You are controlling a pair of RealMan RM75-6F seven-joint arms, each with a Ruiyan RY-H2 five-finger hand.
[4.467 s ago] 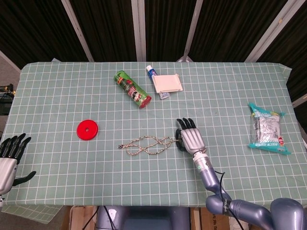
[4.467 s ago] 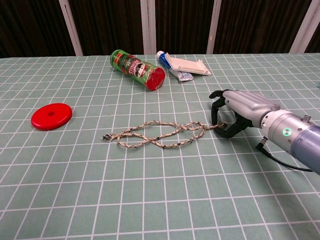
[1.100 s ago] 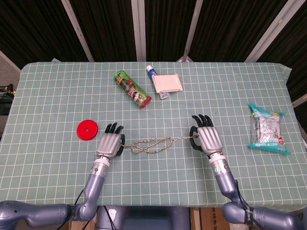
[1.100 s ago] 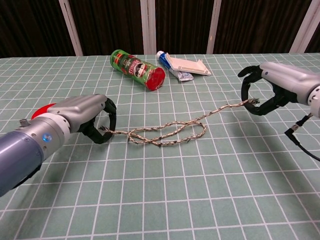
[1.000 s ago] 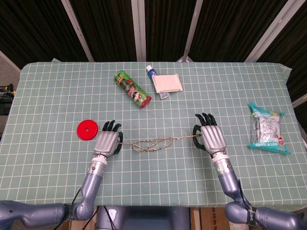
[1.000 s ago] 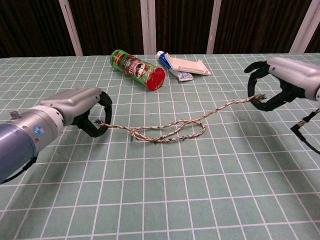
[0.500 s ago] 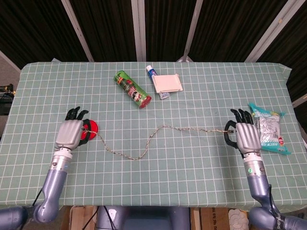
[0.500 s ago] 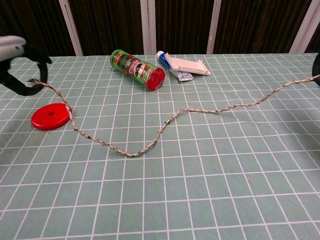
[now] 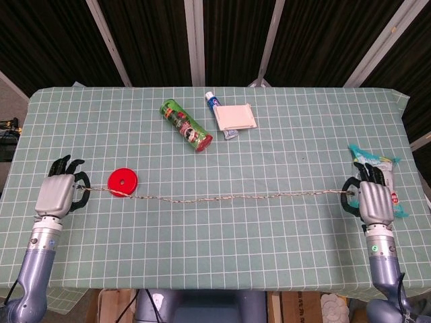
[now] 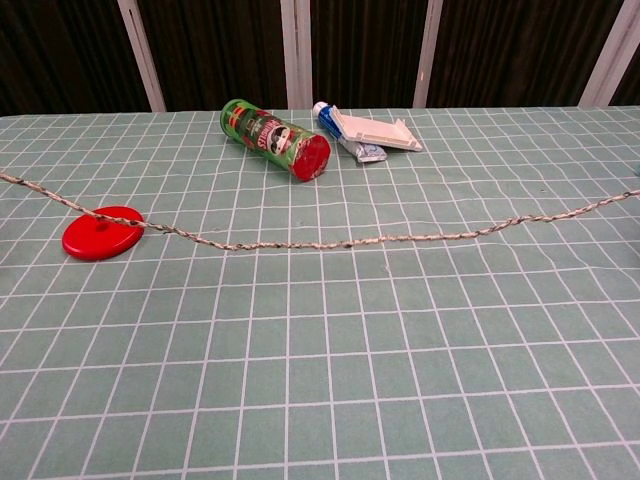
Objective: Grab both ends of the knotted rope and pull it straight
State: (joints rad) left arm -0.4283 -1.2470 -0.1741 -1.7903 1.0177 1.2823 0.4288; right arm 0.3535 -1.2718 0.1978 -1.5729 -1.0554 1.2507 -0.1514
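The speckled rope (image 9: 215, 198) runs in a nearly straight line across the table, with no loops left in it. In the chest view the rope (image 10: 330, 242) spans the frame from edge to edge. My left hand (image 9: 56, 194) grips its left end near the table's left edge. At the right edge my right hand (image 9: 374, 200) grips the other end. Both hands lie outside the chest view. The rope passes over the red disc (image 9: 122, 181).
A green chip can (image 9: 186, 124) lies at the back centre beside a toothpaste tube (image 9: 216, 108) and a white box (image 9: 236, 116). A snack bag (image 9: 378, 176) lies just behind my right hand. The red disc (image 10: 103, 231) lies under the rope's left stretch.
Both hands have moved further apart, left going left and right going right. The rope's sagging curve has been drawn out into a nearly straight line. Earlier still, the knot's loops came undone.
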